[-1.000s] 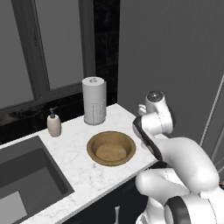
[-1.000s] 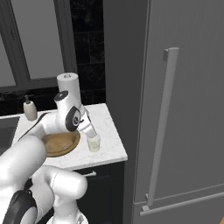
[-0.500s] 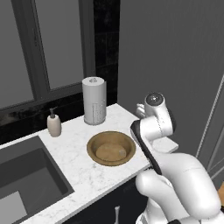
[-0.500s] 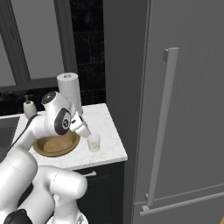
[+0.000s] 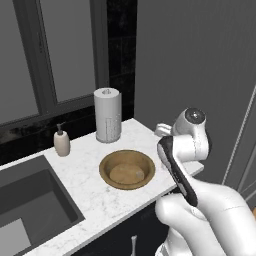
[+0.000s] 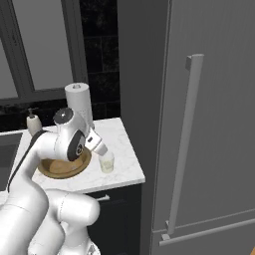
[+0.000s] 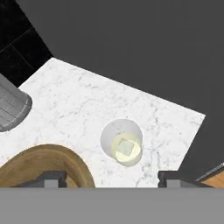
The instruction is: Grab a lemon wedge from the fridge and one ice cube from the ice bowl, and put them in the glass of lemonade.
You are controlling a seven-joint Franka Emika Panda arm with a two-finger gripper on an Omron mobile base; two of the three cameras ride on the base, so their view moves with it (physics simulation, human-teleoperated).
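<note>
Since the earlier frames the arm has swung lower and nearer the counter edge, wrist now tipped over the glass.

Left base view: the ice bowl (image 5: pixel 127 169) sits mid-counter; its inside looks bare, though the rendering is too coarse to rule out cubes. Behind it a paper towel roll (image 5: pixel 108 115) and soap dispenser (image 5: pixel 62 141); sink (image 5: pixel 30 210) to the left. The arm's own body hides the glass.

Right base view: the gripper (image 6: pixel 100 148) hangs just above the glass of lemonade (image 6: pixel 106 162), which stands just beside the bowl near the counter's right edge. The fridge (image 6: pixel 199 124) is closed, handle untouched.

Hand view: fingertips (image 7: pixel 51 179) stand wide apart with nothing between them. A pale square, probably the ice cube (image 7: pixel 125 148), floats in the glass.

Judgement: ice step looks done; the lemon wedge remains, behind the closed fridge door. Nothing on the counter blocks withdrawal.
</note>
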